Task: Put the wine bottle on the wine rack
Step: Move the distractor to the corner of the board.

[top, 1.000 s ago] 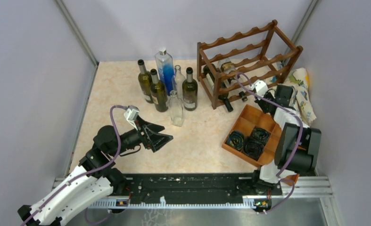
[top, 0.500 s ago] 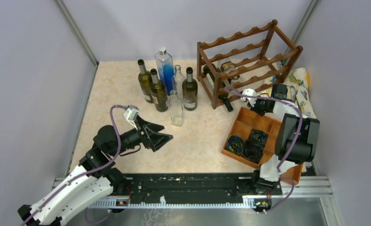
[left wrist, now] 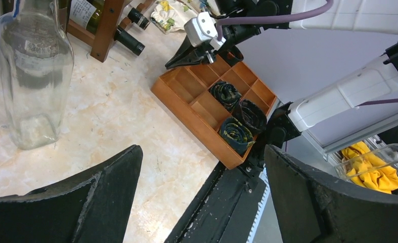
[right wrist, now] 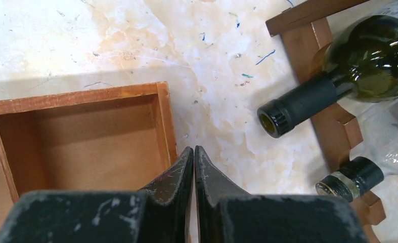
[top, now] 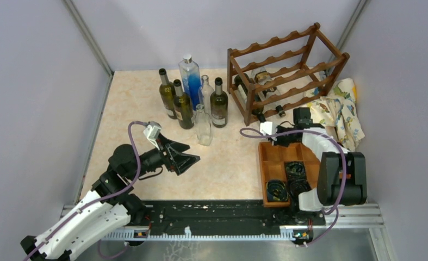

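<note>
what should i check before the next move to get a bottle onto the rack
1. Left gripper open and empty: ok.
2. Right gripper ready to grasp: not ok, shut on nothing above the tray corner.
3. Free slots on the wine rack: ok, top tier looks bare.
4. Clear bottle upright ahead of the left gripper: ok.
5. Approach to the rack front: not ok, right arm sits just before it.

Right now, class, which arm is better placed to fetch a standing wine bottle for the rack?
Probably left. The left gripper is open near the standing bottles; the right gripper is shut, over the tray corner by the wine rack.
</note>
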Controlling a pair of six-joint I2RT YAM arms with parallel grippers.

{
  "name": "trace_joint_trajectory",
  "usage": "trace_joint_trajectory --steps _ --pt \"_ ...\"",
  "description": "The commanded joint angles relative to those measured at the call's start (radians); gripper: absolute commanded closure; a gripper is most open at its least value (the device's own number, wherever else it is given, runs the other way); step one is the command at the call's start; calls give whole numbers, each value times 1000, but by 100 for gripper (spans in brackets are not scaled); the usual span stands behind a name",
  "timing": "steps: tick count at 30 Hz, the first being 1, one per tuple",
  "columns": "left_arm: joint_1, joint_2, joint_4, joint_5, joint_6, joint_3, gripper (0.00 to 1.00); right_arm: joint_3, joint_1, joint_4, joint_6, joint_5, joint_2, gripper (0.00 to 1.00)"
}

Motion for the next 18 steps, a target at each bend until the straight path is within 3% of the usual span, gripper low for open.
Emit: trace_joint_trajectory --steps 1,4,7,12,16,18 --pt "0 22 32 15 22 31 4 -32 41 -107 118 -21 -51 94" --pt "0 45 25 11 43 66 4 59 34 -45 373 44 -105 88" --pt "0 77 -5 -13 87 127 5 209 -7 -173 463 -20 -158 78" --pt "-1 199 -153 -134 235 328 4 287 -14 -317 623 -141 -259 39" --pt "0 343 -298 -308 328 516 5 175 -22 -230 774 -184 -379 13" --pt "0 417 -353 -368 386 600 7 100 -36 -175 789 -196 -441 4"
